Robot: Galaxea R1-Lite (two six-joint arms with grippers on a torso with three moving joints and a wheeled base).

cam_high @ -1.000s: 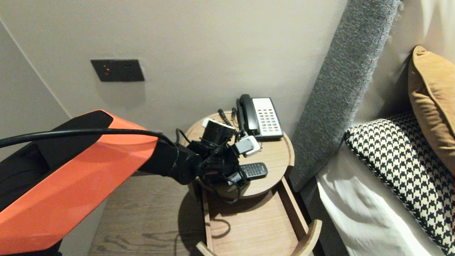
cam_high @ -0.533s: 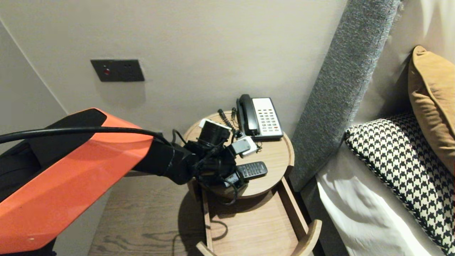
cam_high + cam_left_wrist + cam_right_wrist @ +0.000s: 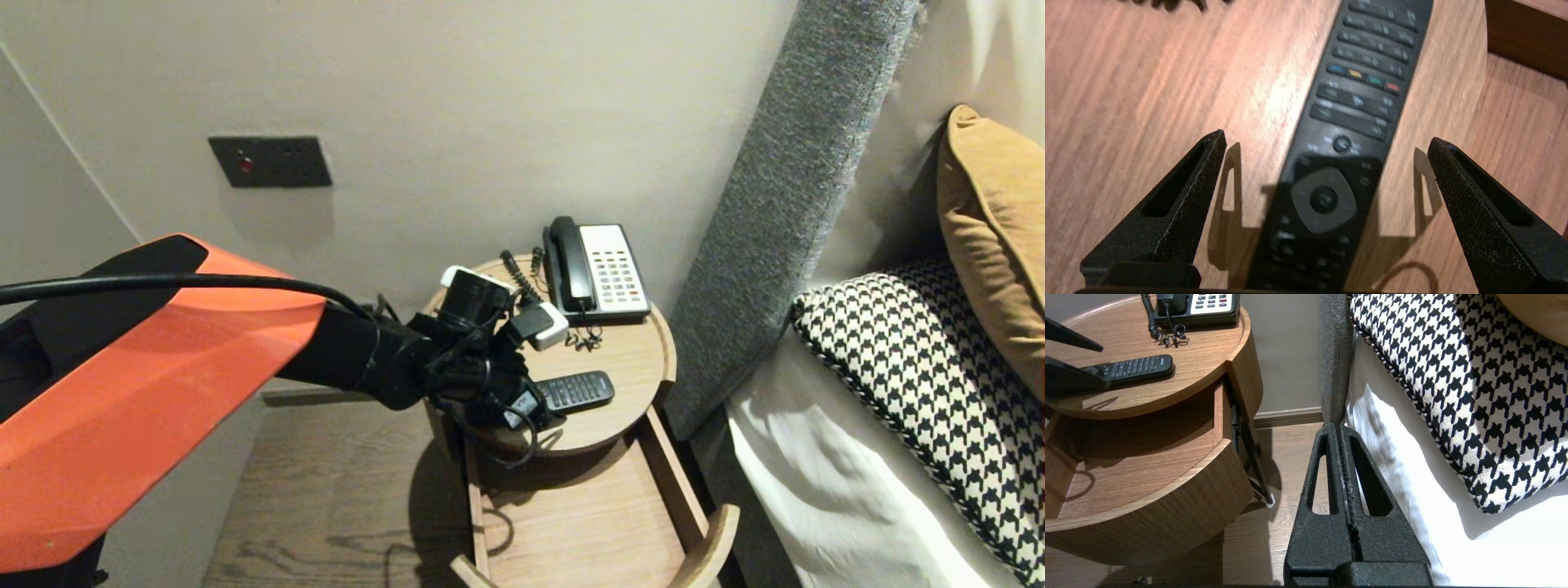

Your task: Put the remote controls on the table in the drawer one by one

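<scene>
Black remote (image 3: 575, 390) lies flat on the round wooden table (image 3: 633, 351), near its front edge and above the open drawer (image 3: 571, 514). Left gripper (image 3: 1327, 136) hangs low over the remote's near end, fingers spread wide on either side, apart from it. Phone (image 3: 600, 269) sits at the table's back. Right gripper (image 3: 1340, 426), pressed together, hangs beside the bed (image 3: 1396, 469).

Hotel bedroom: bed (image 3: 816, 474), nightstand (image 3: 645, 359) with telephone (image 3: 600, 269).
</scene>
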